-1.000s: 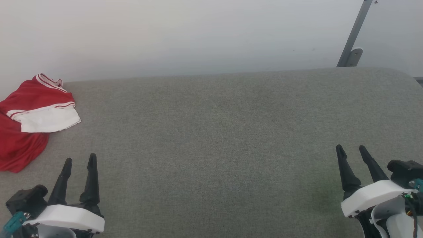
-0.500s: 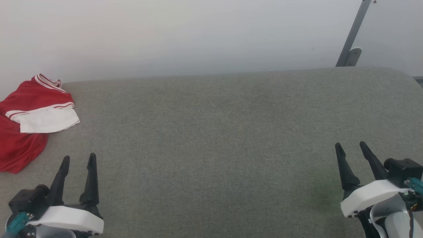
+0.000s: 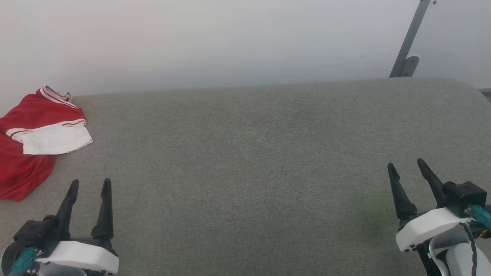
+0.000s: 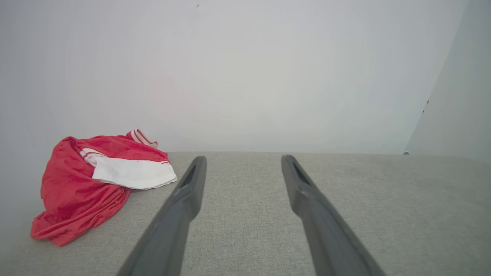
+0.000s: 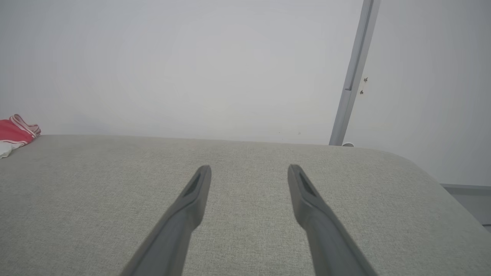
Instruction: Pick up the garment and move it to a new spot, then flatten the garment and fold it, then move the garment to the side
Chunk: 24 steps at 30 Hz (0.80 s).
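At the far left of the grey surface, in the head view, the garment lay crumpled, a white sleeve on top. The left claw, near it, and the right claw, well apart, were both spread and empty. The left wrist view showed the garment ahead and left of the spread fingers. The right wrist view caught its striped trim at the left edge.

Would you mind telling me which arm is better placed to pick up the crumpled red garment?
Left. The garment lies bunched far left on the grey surface, just ahead of the open left gripper; the open right gripper sits at the opposite side.
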{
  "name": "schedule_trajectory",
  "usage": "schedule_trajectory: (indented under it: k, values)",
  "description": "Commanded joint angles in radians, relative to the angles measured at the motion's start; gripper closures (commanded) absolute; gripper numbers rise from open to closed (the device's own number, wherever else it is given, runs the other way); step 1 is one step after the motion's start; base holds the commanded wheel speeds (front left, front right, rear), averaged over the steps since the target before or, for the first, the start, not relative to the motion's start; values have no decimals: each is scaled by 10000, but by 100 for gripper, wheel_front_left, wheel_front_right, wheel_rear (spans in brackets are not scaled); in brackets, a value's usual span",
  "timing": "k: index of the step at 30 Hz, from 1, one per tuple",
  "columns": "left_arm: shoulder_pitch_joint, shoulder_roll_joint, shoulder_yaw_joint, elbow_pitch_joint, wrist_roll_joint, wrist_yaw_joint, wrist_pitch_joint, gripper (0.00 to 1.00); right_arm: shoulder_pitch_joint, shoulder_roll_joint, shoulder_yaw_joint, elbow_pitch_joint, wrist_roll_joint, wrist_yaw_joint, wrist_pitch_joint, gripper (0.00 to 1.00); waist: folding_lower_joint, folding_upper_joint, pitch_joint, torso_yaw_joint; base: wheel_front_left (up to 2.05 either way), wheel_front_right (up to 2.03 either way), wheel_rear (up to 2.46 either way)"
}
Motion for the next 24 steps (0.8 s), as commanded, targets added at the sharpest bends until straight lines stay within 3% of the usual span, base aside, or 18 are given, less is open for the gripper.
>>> schedule_trajectory:
  k: [1,14,24]
  values:
    - [96,20,31,-38,66,-32,-52,0,-44,-29,28,-1,-41,0,-72,0,0,0,1,-1,0,0,0]
    - [15,-6,-17,93,-139,-33,-52,0,-36,22,-38,-93,-38,0,-79,0,0,0,17,48,0,0,0]
    - [-142,57,338,334,-480,-31,-52,0,49,-53,243,-185,59,0,8,0,0,0,-140,859,0,0,0]
